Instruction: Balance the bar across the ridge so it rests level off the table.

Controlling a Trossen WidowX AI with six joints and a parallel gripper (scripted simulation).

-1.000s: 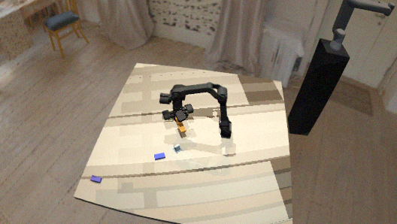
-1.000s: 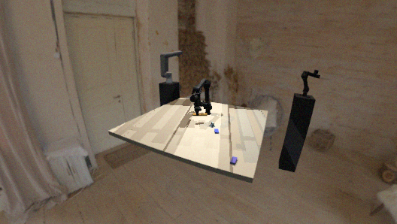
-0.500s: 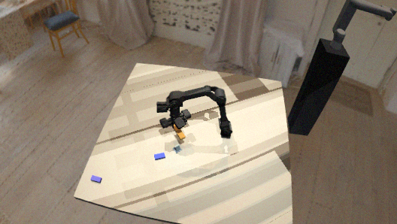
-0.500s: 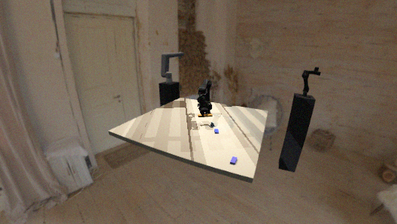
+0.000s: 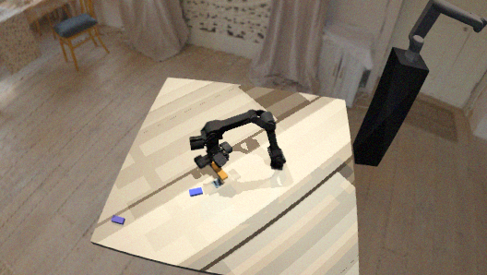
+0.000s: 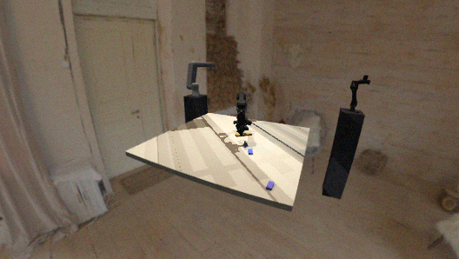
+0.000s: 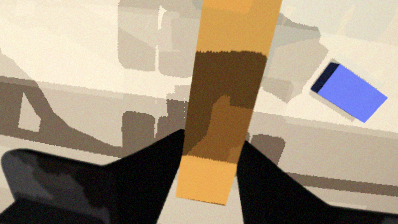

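The orange bar [image 5: 222,173] [image 6: 249,134] [image 7: 230,30] is held above the table and looks roughly level in the exterior view. My gripper [image 5: 215,165] [image 6: 243,132] [image 7: 212,141] is shut on the bar, with a black finger on each side of it. In the wrist view most of the bar reaches forward past the fingers, and a short end shows behind them. The ridge, a small dark teal piece [image 5: 217,184] [image 6: 245,144], stands on the table [image 5: 161,240] [image 6: 196,156] below the bar's far end, apart from it. The ridge cannot be made out clearly in the wrist view.
A blue block [image 5: 195,192] [image 6: 250,151] [image 7: 352,92] lies close beside the ridge. A purple block [image 5: 118,220] [image 6: 269,185] lies near the table's corner. Black pedestals bearing other arms stand off the table. Striped shadows cross the table top.
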